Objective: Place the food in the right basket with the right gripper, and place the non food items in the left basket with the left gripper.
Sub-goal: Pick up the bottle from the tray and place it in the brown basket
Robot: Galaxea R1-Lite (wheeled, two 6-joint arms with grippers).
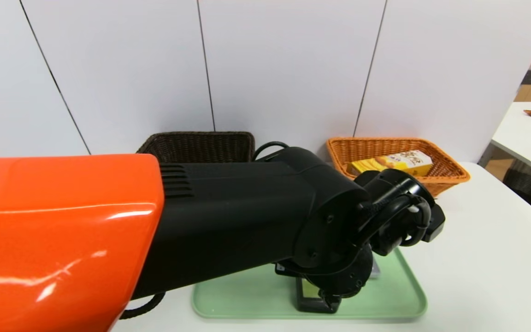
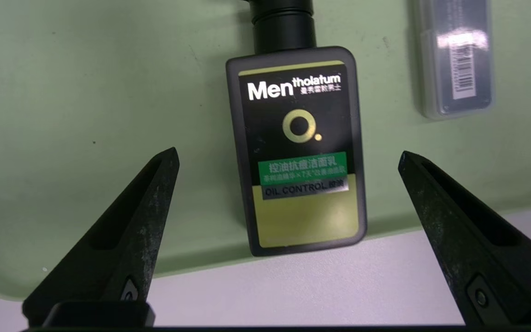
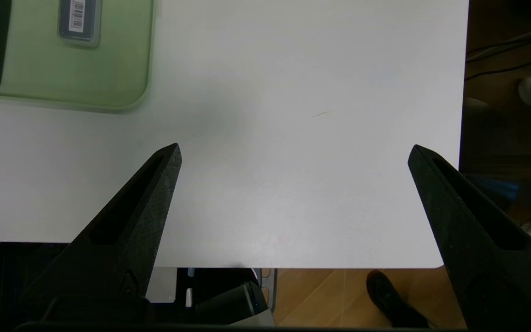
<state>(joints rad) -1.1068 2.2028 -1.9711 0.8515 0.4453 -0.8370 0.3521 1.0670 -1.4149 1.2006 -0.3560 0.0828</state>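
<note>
Facial-cleanser bottle [image 2: 298,152], black with a "Men tholatum" label and an "OIL CONTROL" band, lies flat on the green tray [image 2: 85,92], its base end just inside the tray's near rim. My left gripper [image 2: 288,157] hangs directly above this bottle with both fingers spread to full width, one on each side of the bottle and well clear of it; nothing is held. The bottle's black cap points toward 12 o'clock, away from me.

A small clear case [image 2: 457,55] with a barcode sticker lies on the same tray at about 1 o'clock from the bottle, apart from it.

My right gripper [image 3: 293,152] is parked over bare table at 3 o'clock from the tray, its fingers likewise fully spread and holding nothing.

In the head view my left arm [image 1: 228,216] covers most of the tray. Beyond it, against the wall, the dark brown left basket [image 1: 198,146] stands at 11 o'clock and the orange right basket [image 1: 397,161] at 1 o'clock. A yellow food box [image 1: 392,163] rests inside the orange basket.
</note>
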